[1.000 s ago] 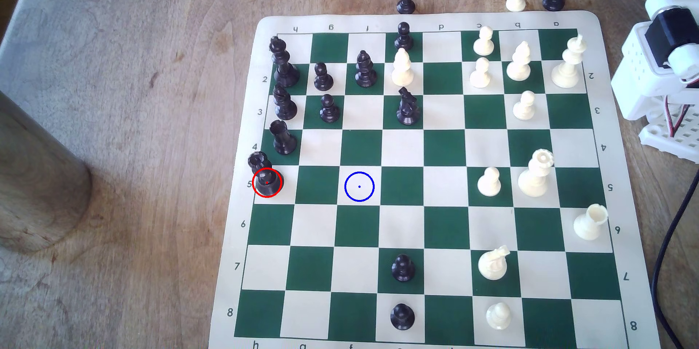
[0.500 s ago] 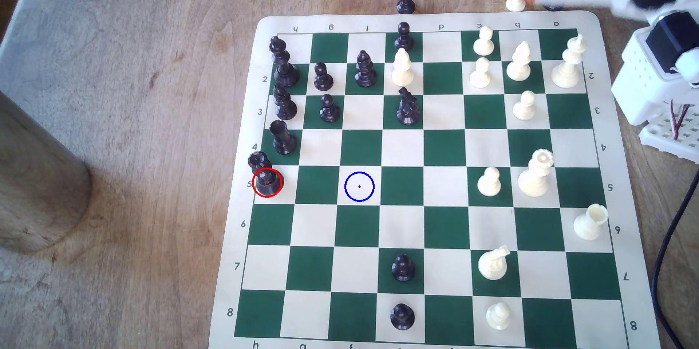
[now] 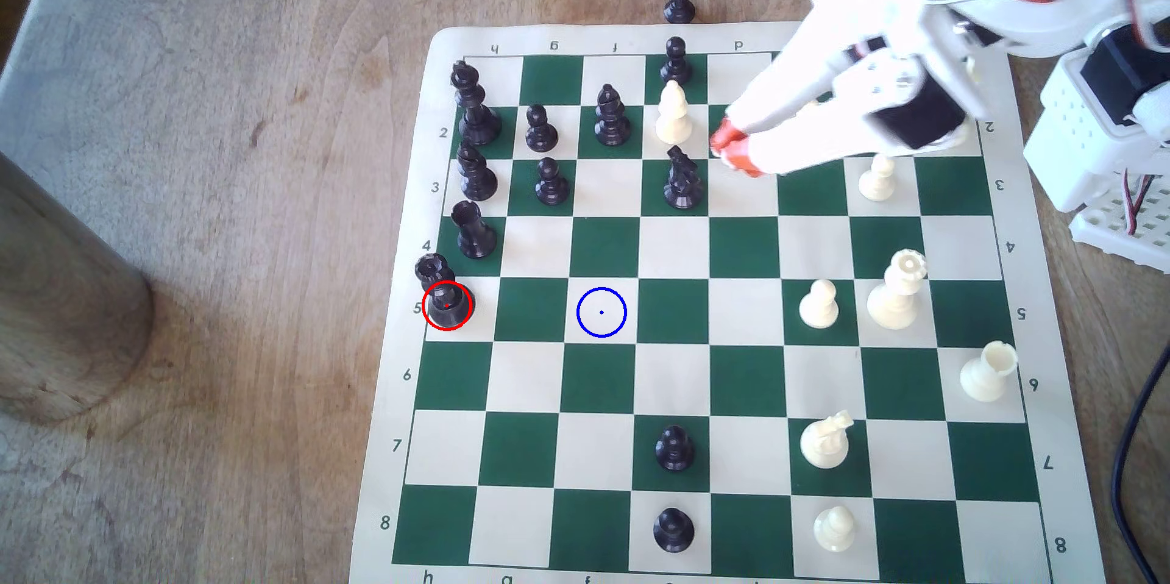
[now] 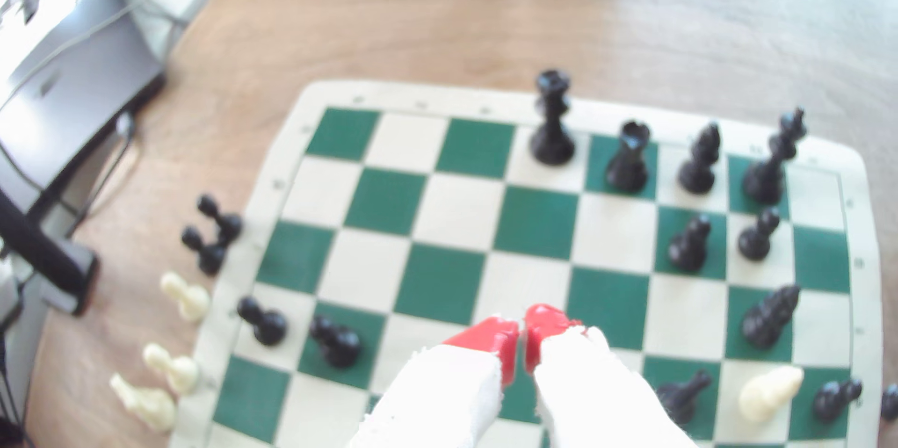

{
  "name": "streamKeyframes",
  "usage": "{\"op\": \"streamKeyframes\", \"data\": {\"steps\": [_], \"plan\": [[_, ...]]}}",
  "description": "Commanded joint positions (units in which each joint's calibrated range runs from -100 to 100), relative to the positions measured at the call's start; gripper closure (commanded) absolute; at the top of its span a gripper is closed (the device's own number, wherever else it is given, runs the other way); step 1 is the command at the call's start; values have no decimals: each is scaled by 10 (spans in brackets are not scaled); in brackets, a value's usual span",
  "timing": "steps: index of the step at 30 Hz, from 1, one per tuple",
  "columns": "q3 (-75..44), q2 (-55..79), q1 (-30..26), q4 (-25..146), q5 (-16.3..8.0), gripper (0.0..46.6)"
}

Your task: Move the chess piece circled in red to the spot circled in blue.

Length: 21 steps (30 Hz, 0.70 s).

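Observation:
The chess piece circled in red, a tall black queen (image 3: 447, 304) with a coronet top, stands on a cream square at the board's edge on the exterior view's left. It also appears far ahead of the fingers as the queen (image 4: 551, 122) in the wrist view. The spot circled in blue (image 3: 601, 312) is a bare cream square two squares to the queen's right in the same row. My gripper (image 3: 729, 148) hovers over the board's upper middle, far from both. Its red fingertips (image 4: 500, 334) are pressed together, shut on nothing.
A black knight (image 3: 682, 179) and a white bishop (image 3: 672, 112) stand just left of the fingertips. A black rook (image 3: 473, 231) stands one square beyond the queen. The dark green square between queen and blue ring is bare. A wooden cylinder (image 3: 63, 305) stands off the board's left.
The arm has swung in from the exterior view's upper right and now reaches down and left over the board, covering several white pieces. No chess piece has moved.

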Motion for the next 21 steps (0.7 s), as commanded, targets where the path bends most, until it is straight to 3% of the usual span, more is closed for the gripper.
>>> {"op": "streamKeyframes", "data": {"steps": [1, 5, 10, 21], "plan": [[-95, 76, 6, -12, -13, 445], [-162, 161, 9, -5, -32, 454], [-350, 336, 13, 35, -54, 451], [-568, 535, 23, 65, -68, 456]]}}
